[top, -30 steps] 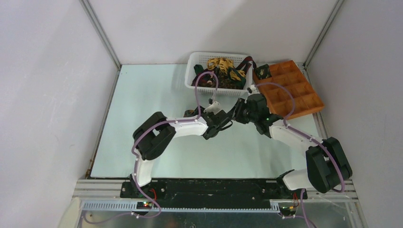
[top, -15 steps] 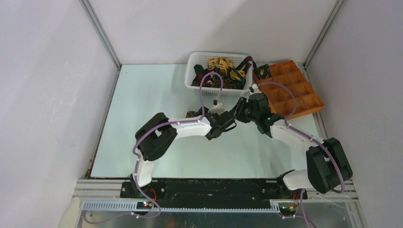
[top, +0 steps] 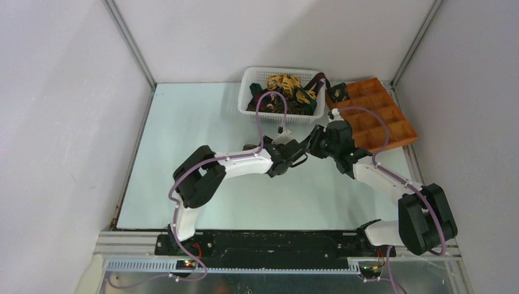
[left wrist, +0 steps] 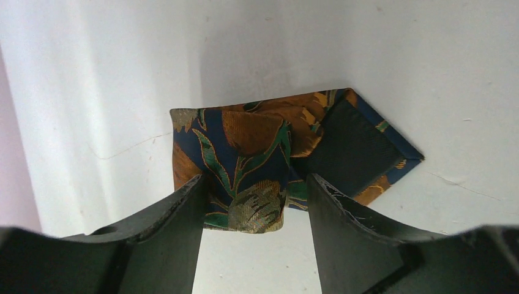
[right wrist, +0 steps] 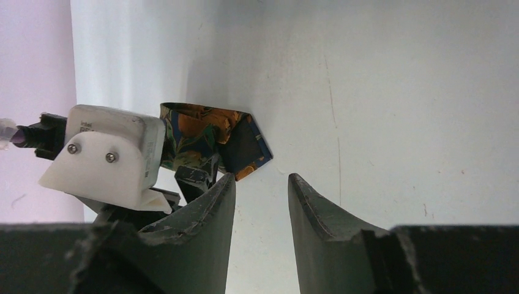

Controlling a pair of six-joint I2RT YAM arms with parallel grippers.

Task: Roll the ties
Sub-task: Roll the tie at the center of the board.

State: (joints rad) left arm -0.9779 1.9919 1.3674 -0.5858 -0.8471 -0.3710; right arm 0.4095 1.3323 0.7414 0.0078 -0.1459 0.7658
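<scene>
My left gripper (left wrist: 254, 184) and right gripper (right wrist: 257, 184) are crowding each other over the folded tie (left wrist: 257, 147), the basket (top: 243, 95) and tray (top: 398, 128) are walling off the far side, and only the bare table (top: 183, 122) leftward and toward the front is offering free passage.

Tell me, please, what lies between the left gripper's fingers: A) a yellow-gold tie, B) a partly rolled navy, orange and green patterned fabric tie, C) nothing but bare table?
B: the patterned tie lies on the table, straddled by the open left gripper.
</scene>
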